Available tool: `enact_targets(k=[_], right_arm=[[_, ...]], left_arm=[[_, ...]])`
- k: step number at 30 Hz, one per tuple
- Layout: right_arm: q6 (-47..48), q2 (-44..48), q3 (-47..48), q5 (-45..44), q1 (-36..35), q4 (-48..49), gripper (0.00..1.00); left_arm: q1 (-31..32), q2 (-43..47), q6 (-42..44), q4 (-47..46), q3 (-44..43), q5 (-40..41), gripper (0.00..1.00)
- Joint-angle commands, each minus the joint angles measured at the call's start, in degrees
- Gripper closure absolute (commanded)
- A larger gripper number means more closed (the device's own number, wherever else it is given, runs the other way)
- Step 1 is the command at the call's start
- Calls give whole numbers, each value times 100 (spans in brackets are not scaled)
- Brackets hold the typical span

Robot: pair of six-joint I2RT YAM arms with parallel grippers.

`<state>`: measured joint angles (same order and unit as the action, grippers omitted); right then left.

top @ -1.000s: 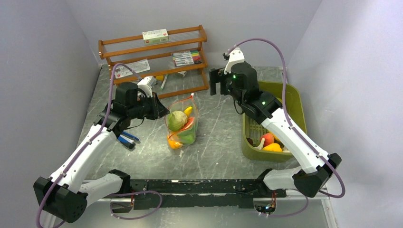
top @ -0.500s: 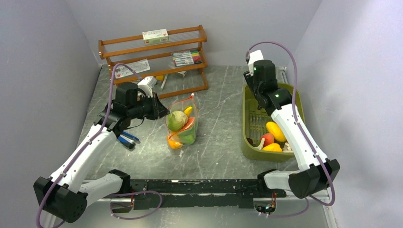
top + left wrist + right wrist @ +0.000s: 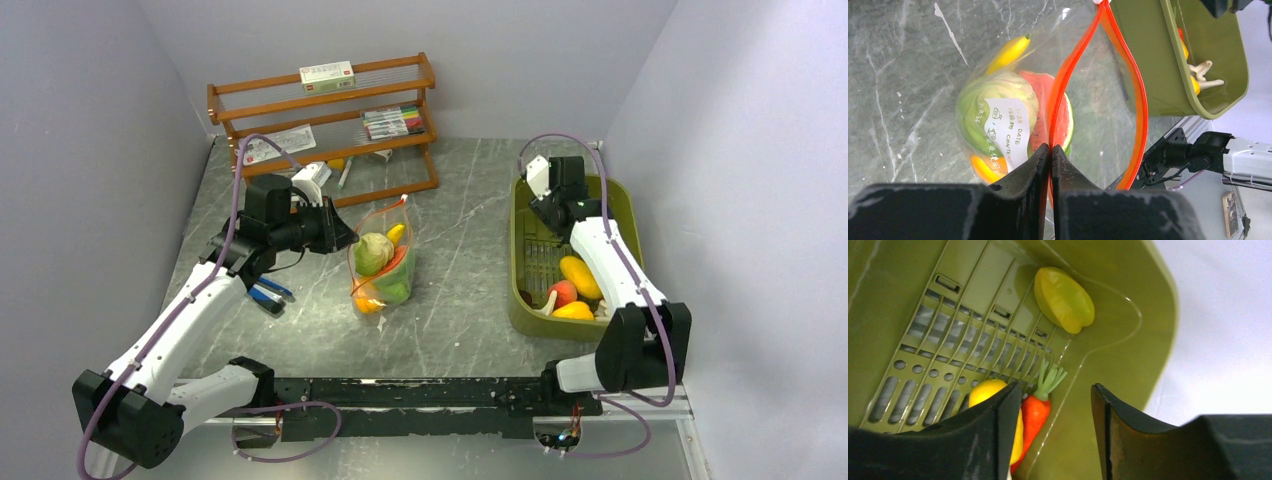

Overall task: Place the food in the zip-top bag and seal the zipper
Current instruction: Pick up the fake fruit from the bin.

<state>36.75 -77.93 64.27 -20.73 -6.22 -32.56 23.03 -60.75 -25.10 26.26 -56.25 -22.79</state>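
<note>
The clear zip-top bag [image 3: 383, 262] stands on the table with its mouth open, the red-orange zipper [image 3: 1135, 100] spread into a loop. My left gripper [image 3: 1050, 150] is shut on one side of that zipper strip. Inside the bag lies food: a green cabbage [image 3: 993, 100], a watermelon slice [image 3: 1040, 115] and a banana [image 3: 1008, 52]. My right gripper [image 3: 1055, 390] hangs open inside the olive bin [image 3: 1128, 350], with nothing between its fingers. A carrot [image 3: 1037, 410] and a yellow lemon [image 3: 985, 388] lie by its left finger. A yellow starfruit [image 3: 1064, 299] rests further off.
The olive bin [image 3: 520, 300] at the right holds more yellow and red toy pieces [image 3: 580, 277]. A wooden rack [image 3: 325, 110] with marker pens [image 3: 392, 122] stands at the back. A blue object [image 3: 268, 293] lies under the left arm.
The right arm swung from mid-table over to the bin and lowered into it, its jaws narrowing. The left gripper and the bag have not moved.
</note>
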Motion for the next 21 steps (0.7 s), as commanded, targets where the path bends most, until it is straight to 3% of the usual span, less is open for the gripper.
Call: enact_targets(k=[1, 11, 21], right_arm=[[517, -346, -223, 419, 267, 637, 42], [1098, -715, -809, 468, 743, 1825, 21], [1501, -1355, -578, 611, 1004, 2283, 20]], left_arm=[[-4, 13, 73, -245, 66, -170, 93], [-9, 61, 45, -315, 107, -91, 93], [-8, -59, 64, -565, 263, -179, 93]])
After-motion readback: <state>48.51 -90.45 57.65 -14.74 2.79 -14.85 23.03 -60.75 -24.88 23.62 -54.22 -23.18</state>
